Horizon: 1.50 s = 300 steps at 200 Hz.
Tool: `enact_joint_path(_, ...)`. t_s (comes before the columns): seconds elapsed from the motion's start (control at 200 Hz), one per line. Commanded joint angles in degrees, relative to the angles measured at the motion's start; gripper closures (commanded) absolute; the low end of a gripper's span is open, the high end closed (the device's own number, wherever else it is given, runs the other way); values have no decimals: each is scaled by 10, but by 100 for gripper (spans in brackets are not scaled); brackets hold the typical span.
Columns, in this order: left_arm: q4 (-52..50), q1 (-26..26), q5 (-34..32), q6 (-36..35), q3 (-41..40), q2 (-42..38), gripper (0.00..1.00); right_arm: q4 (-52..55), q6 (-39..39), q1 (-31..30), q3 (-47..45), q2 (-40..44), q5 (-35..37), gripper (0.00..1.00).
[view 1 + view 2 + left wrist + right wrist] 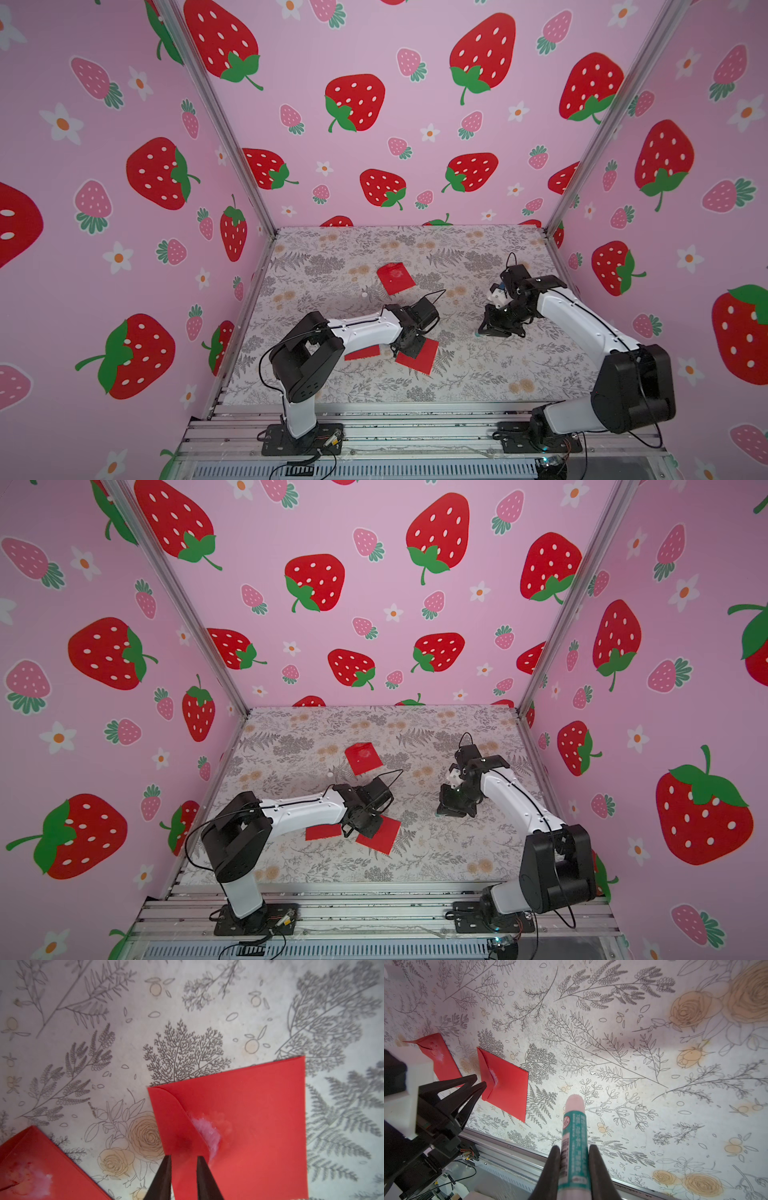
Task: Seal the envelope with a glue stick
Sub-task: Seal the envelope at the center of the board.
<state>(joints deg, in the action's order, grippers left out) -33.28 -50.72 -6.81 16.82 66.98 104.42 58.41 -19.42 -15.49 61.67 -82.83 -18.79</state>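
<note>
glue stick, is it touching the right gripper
Touching. The right wrist view shows the right gripper pressed against both sides of the glue stick, no gap.

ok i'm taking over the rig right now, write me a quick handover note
Left gripper: jaws slightly apart, empty, tips over the folded flap of the red paper envelope.
Right gripper: shut on the uncapped white glue stick with teal label, held clear of the envelopes.
Done: whitish glue smear at the flap's edge, flap folded over.
Left: probably press the flap down; whether it has stuck cannot be told.
Also lying there, both glue-smeared: far envelope and third envelope.
</note>
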Motion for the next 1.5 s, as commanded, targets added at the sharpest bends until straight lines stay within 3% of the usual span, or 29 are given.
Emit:
enact_joint_path(0.0,0,9,6,-11,26,9,78,12,6,-4,19,-11,7,100)
enact_joint_path(0.27,23,16,19,-27,44,61,79,15,8,-4,21,-13,9,100)
enact_joint_path(0.5,10,12,-13,-25,27,112,81,15,5,-4,13,-6,13,100)
enact_joint_path(0.935,6,10,-17,-29,17,14,80,26,6,-4,24,-8,23,100)
enact_joint_path(1.316,30,8,5,-21,-9,44,77,32,10,-3,33,-14,26,100)
enact_joint_path(1.496,-3,-6,-51,-18,3,83,76,28,9,-3,26,-13,25,100)
